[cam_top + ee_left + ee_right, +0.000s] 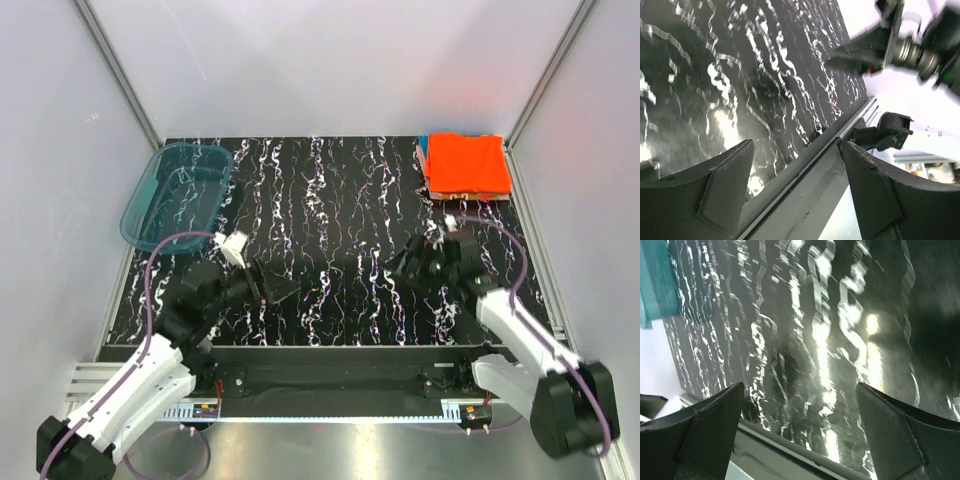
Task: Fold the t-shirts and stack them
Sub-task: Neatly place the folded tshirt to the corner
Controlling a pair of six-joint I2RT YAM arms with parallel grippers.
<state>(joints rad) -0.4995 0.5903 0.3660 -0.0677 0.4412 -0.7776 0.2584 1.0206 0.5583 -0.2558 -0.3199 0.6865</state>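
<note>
At the near middle of the desk (330,190), left tool (262,285) well above the bare top, jaws spread wide, nothing between them; same in the left wrist view (797,150), only the patterned surface and the near-edge rail (805,165) in the gap. Right tool (405,268) opposite, pointed inward toward the left one, well apart from it, jaws also fully parted and empty; confirmed in the right wrist view (800,390), just glossy desk beneath. T-shirts (462,165) in the far right corner, stacked, bright orange-red one on top folded to a neat square, blue edges (424,165) of others showing at the left side of the pile; lower count not readable. No loose shirt anywhere on the desk. Teal plastic tub (178,195) at far left, translucent, looks empty. Judged: folding and stacking done or very nearly, likely only pulling the arms back left; cannot rule out more shirts out of view. Surface: black with white marble-like streaks, shiny, strong glare spots in both wrist views. Room: plain white walls on three sides, aluminium frame posts (120,75) in the corners, metal rail along the near edge with both arm bases bolted on.
</note>
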